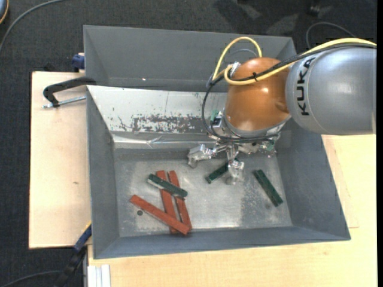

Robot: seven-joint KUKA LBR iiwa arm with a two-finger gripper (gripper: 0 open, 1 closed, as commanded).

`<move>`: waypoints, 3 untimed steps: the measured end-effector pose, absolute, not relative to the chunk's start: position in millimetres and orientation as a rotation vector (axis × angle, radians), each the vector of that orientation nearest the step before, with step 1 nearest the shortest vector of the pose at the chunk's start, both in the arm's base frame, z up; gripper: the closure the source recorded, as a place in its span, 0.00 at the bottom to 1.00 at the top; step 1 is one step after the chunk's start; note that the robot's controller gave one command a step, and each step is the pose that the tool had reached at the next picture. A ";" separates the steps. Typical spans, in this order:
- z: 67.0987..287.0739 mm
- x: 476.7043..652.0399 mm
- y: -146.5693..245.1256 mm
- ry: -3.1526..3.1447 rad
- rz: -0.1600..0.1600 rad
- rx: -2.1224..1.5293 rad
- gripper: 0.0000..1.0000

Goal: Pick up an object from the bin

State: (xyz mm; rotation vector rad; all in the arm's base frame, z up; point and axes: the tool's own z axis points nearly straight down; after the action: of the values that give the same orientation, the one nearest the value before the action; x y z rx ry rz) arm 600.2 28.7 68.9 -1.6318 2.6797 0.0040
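Observation:
My gripper [216, 163] hangs low over the middle of the bin floor, below the orange cover. Its two metal fingers stand apart: one [198, 155] points left, the other [236, 170] sits nearer the front, so it is open. A short dark green bar [215, 174] lies slanted on the floor just below the gap, its upper end against the nearer finger. I cannot tell whether the fingers touch it. A second dark green bar [267, 188] lies alone to the right of the gripper.
A small heap of red bars [160, 211] with a dark green bar [167, 186] across them lies at the front left. The bin's sloped walls rise on all sides, and the arm with its cables covers the back right.

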 end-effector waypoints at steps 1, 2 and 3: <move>71.1 601.2 27.4 2.681 0.002 -1.628 1.00; 71.2 601.2 27.3 2.681 0.002 -1.628 0.00; 71.2 601.2 27.3 2.682 0.002 -1.628 1.00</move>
State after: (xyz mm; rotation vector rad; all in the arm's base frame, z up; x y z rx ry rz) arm 601.2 27.3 71.2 -1.6282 2.6817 0.0019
